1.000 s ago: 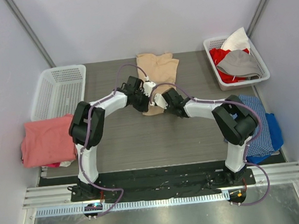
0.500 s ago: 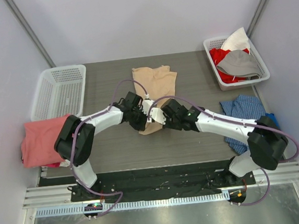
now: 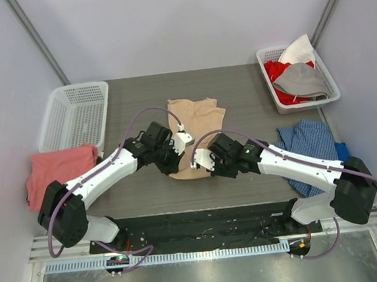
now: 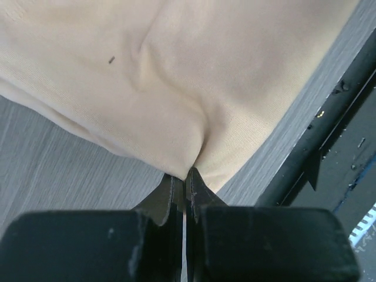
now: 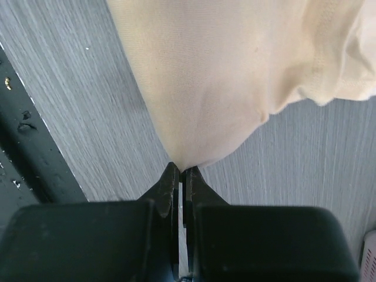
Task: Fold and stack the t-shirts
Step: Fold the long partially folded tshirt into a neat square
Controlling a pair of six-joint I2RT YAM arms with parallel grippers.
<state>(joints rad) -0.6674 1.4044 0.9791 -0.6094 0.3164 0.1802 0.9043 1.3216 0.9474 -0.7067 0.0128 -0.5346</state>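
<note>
Item: tan cloth t-shirt [image 3: 196, 117], table centre, mid-fold; left gripper [image 4: 185, 175] and right gripper [image 5: 180, 171] each clamped onto its 6 o'clock edge. Salmon-pink cloth t-shirt [image 3: 58, 175], 9 o'clock, seemingly folded. Stacking outstanding.

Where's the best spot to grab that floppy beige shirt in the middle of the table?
The beige shirt lies limp and nearly flat, so only its thin near edge offers something to nip. Pinch that edge at two spots apart, coming in low from the robot's side, as the left gripper and right gripper, both shut on it, do.

Prob. lab: bare walls [image 3: 165, 24], alu rail [image 3: 59, 245]
</note>
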